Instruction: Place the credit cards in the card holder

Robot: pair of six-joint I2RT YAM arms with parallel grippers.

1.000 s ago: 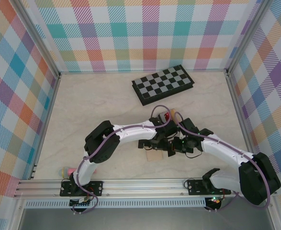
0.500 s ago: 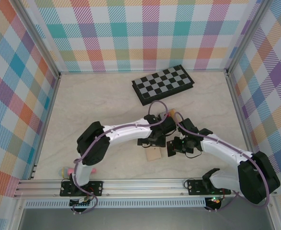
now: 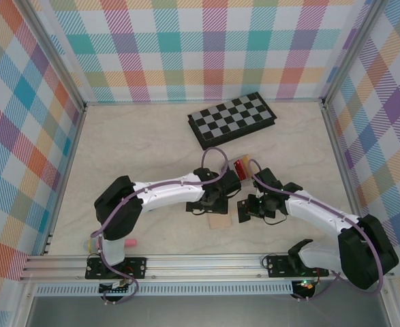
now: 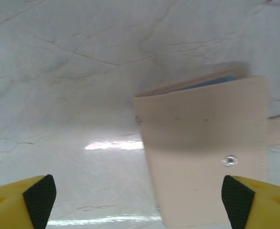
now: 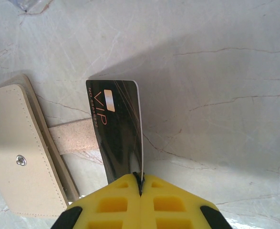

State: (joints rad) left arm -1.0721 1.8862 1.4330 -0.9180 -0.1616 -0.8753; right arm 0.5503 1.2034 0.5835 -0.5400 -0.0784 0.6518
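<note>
Marble tabletop (image 5: 225,95), card (image 5: 118,129) between right fingers (image 5: 111,202)

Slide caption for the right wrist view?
Right pincer shut on a black plastic VIP card beside the tan leather-like card holder on a pale marbled table.

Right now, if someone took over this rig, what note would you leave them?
Left claw: open, empty, hovering over the card holder.
Right claw: shut on a black VIP card, beside the holder.
Card holder: on the table, folded, strap loose; a blue edge peeks from inside.
Done: possibly one card in.
Left: open the holder, insert the VIP card, then the red card beyond the claws.
</note>
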